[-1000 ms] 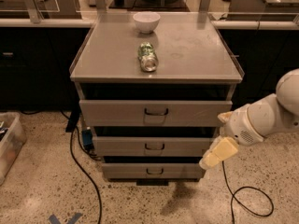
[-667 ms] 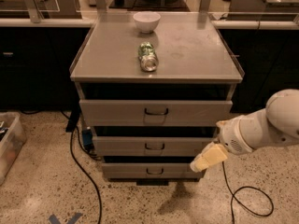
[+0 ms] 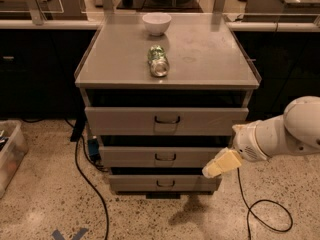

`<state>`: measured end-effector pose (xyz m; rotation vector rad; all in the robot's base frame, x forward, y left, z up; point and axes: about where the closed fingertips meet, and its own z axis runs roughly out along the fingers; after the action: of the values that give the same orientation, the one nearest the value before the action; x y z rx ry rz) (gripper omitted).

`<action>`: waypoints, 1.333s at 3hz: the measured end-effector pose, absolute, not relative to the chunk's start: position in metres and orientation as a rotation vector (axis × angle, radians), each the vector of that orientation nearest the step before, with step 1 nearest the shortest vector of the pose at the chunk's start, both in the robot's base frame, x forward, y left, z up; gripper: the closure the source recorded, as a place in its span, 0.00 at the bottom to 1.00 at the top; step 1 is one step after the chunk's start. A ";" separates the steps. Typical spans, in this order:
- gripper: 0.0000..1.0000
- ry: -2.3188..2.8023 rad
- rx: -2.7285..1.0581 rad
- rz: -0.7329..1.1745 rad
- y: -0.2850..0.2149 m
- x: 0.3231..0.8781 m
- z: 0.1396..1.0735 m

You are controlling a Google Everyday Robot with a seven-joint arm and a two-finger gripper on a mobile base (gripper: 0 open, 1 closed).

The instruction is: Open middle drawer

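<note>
The grey metal cabinet has three drawers. The middle drawer point(image 3: 159, 156) is the second one, with a shallow plain front and a small dark loop handle point(image 3: 165, 157) at its centre. It looks pushed in, in line with the other fronts. My gripper point(image 3: 220, 165) comes in from the right on a white arm. Its cream-coloured tip sits in front of the right end of the middle drawer's front, well to the right of the handle and slightly below it. It holds nothing.
The top drawer point(image 3: 166, 120) and lowest drawer point(image 3: 164, 183) are shut. A white bowl point(image 3: 157, 23) and a green can point(image 3: 158, 61) lying on its side rest on the cabinet top. Black cables point(image 3: 90, 184) trail on the floor. A plastic bin point(image 3: 9, 154) stands at left.
My gripper has moved left, from beside the cabinet's right edge to in front of the right end of the middle drawer. The drawers have not moved.
</note>
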<state>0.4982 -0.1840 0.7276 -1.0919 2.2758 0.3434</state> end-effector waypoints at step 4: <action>0.00 2.356 -1.139 0.465 -0.202 0.495 0.613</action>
<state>0.4948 -0.2020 0.6130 -1.1387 2.3559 0.4647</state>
